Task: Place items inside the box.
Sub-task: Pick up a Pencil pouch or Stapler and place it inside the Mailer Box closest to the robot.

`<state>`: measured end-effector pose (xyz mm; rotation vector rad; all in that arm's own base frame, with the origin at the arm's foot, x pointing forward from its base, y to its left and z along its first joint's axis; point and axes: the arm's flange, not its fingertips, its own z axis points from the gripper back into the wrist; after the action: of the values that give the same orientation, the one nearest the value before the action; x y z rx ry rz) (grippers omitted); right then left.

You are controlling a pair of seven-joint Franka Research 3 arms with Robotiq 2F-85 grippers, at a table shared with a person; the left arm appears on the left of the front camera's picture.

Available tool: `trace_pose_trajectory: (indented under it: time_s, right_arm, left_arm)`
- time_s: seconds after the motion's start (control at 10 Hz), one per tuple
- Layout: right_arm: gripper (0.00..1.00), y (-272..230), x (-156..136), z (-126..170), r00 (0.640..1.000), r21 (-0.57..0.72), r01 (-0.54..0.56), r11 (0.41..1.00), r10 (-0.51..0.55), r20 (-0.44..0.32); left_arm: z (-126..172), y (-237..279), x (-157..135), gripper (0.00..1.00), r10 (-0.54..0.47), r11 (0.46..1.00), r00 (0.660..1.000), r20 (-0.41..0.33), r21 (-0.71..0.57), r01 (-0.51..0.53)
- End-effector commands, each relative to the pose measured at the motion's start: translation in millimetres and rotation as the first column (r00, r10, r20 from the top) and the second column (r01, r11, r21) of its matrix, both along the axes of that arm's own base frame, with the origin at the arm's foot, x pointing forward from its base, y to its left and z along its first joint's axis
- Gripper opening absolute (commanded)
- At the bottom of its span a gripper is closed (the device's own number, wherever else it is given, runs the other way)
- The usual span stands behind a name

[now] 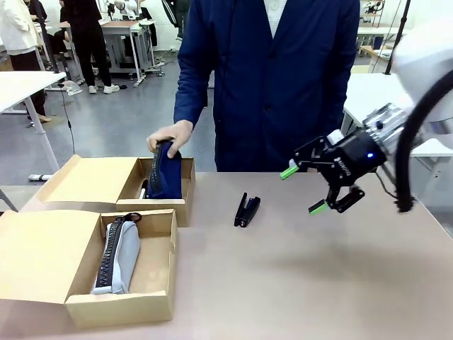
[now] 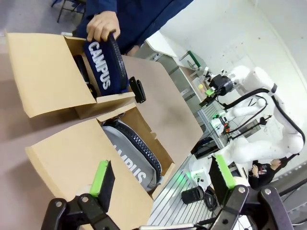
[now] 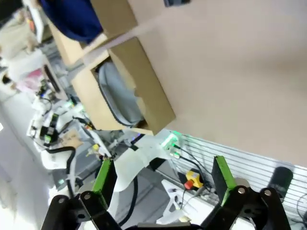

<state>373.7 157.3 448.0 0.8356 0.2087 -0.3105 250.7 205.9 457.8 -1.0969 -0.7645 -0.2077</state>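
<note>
1. Two cardboard boxes sit at the left of the table (image 1: 318, 283): the near box (image 1: 159, 301) holds the grey pouch (image 1: 120, 255), and a person's hand (image 1: 170, 134) grips the navy pouch (image 1: 164, 173) standing in the far box (image 1: 187, 173).
2. Loose on the table near the far box lies the black stapler (image 1: 247, 210), well apart from the right gripper (image 1: 303, 190) (jaws spread wide, nothing held), which hangs above the table.
3. Likewise the left gripper (image 2: 162, 175) is spread and empty.
4. Risk: a reach toward the far box could meet the person's hand, and an off-centre pinch might skid the stapler.
</note>
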Motion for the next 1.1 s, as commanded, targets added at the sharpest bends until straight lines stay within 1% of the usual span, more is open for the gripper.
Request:
trace_pose_trajectory:
  time_s: [0.0,0.1,0.2,0.3,0.4,0.5,0.6,0.7,0.8,0.9,1.0]
  right_arm:
    - [1.0,-51,-10,21,0.999,0.062,0.04,0.997,-0.042,0.03]
    - [1.0,-51,-10,21,0.999,0.062,0.04,0.997,-0.042,0.03]
    - [1.0,-19,0,7,1.0,0.024,0.024,0.999,-0.024,0.006]
    - [1.0,-5,0,0,0.995,-0.076,0.095,0.993,-0.097,-0.032]
    - [1.0,17,7,-4,0.987,-0.162,0.155,0.975,-0.16,-0.021]
    - [1.0,43,21,-7,0.982,-0.254,0.181,0.95,-0.19,-0.008]
    - [1.0,69,42,-12,0.978,-0.321,0.196,0.926,-0.209,-0.007]
    - [1.0,91,62,-21,0.97,-0.401,0.225,0.888,-0.244,0.004]
    - [1.0,109,81,-36,0.971,-0.465,0.21,0.86,-0.24,-0.006]
    - [1.0,124,96,-49,0.971,-0.504,0.203,0.84,-0.238,-0.006]
    - [1.0,140,108,-63,0.97,-0.54,0.214,0.814,-0.244,0.016]
  left_arm:
    - [1,-1,-1,1.0,0.001,1.0,0.999,0.032,-0.013,0.0]
    - [1,-1,-1,1.0,0.001,1.0,0.999,0.032,-0.013,0.0]
    - [1,-1,-1,1.0,0.001,1.0,0.999,0.032,-0.013,0.0]
    - [1,-1,-1,1.0,0.001,1.0,0.999,0.032,-0.013,0.0]
    - [1,-1,-1,1.0,0.001,1.0,0.999,0.032,-0.013,0.0]
    - [1,-1,-1,1.0,0.001,1.0,0.999,0.032,-0.013,0.0]
    - [1,-1,-1,1.0,0.001,1.0,0.999,0.032,-0.013,0.0]
    - [1,-1,-1,1.0,0.001,1.0,0.999,0.032,-0.013,0.0]
    - [1,-1,-1,1.0,0.001,1.0,0.999,0.032,-0.013,0.0]
    - [1,-1,-1,1.0,0.001,1.0,0.999,0.032,-0.013,0.0]
    - [1,-1,-1,1.0,0.001,1.0,0.999,0.032,-0.013,0.0]
